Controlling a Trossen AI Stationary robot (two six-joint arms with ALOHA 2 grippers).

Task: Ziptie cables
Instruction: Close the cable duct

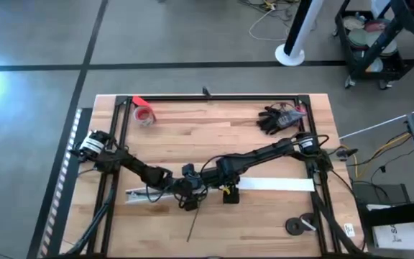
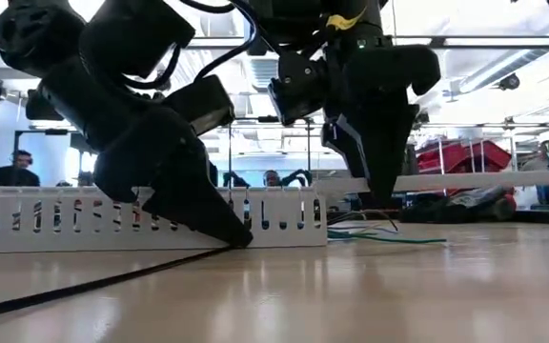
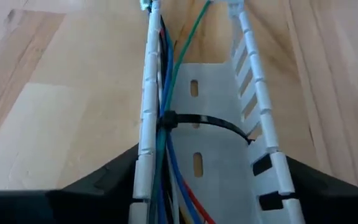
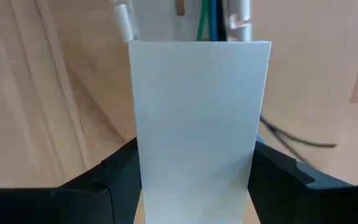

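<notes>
No text, label, brand, number or sign can be read in any of the four views.

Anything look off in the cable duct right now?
Mostly tidy: a black zip tie binds the cables against one slotted wall of the white duct. Odd bits: its tail sticks out across the channel, and a green wire trails loose on the table.
</notes>
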